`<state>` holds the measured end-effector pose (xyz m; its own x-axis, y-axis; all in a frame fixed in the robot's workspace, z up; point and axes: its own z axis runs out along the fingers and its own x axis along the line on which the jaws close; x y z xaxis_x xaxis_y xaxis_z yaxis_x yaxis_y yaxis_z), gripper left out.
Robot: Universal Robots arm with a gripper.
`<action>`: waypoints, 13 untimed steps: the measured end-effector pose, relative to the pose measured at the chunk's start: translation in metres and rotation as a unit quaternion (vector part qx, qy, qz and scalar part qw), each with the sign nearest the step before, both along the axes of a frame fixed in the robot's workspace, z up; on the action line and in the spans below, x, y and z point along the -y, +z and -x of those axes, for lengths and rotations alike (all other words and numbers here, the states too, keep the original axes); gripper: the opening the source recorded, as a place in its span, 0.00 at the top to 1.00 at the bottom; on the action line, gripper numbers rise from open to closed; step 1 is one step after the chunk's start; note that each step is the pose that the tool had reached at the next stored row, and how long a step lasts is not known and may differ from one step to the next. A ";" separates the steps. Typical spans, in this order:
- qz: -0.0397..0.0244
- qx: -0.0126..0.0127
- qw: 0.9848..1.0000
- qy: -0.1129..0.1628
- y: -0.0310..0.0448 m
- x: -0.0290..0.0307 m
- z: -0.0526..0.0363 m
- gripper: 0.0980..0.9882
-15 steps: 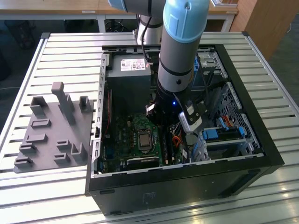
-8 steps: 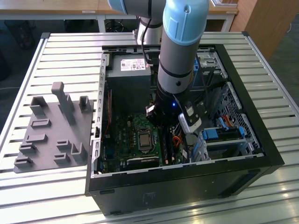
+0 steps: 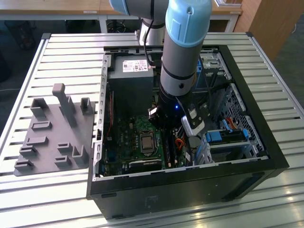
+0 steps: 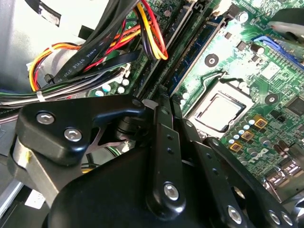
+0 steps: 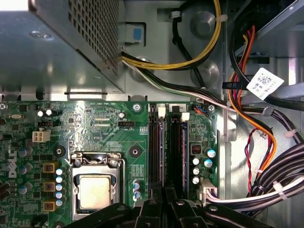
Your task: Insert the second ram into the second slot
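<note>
My gripper (image 3: 161,124) reaches down into the open computer case (image 3: 190,183), over the memory slots (image 5: 153,142) of the green motherboard (image 5: 109,137). The jaws stand together, shut, in both wrist views (image 4: 160,102) (image 5: 164,190). Two dark-blue sticks stand upright with an empty slot between them. The second ram (image 5: 162,142) (image 4: 192,54) is the stick in line with my fingertips, which sit over its near end. I cannot tell whether they touch it. The other stick (image 5: 184,142) stands two slots further towards the cables. White latches (image 5: 161,112) close the slots' far ends.
The processor socket (image 5: 95,190) lies beside the slots. Bundles of cables (image 5: 266,156) crowd the other side. The power supply (image 3: 130,80) fills the case's back corner and bright-blue drive brackets (image 3: 221,137) sit at the exterior view's right. A grey parts fixture (image 3: 52,133) rests on the slatted table.
</note>
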<state>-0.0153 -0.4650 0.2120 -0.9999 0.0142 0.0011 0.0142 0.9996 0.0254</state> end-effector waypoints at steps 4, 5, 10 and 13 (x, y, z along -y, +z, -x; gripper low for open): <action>0.000 0.000 1.000 0.000 0.0000 0.0000 0.0000 0.88; 0.000 0.000 1.000 0.000 0.0000 0.0000 0.0000 0.88; 0.000 0.000 1.000 0.000 0.0068 0.0000 0.0000 0.88; 0.000 0.000 1.000 0.000 0.0141 0.0000 0.0000 0.88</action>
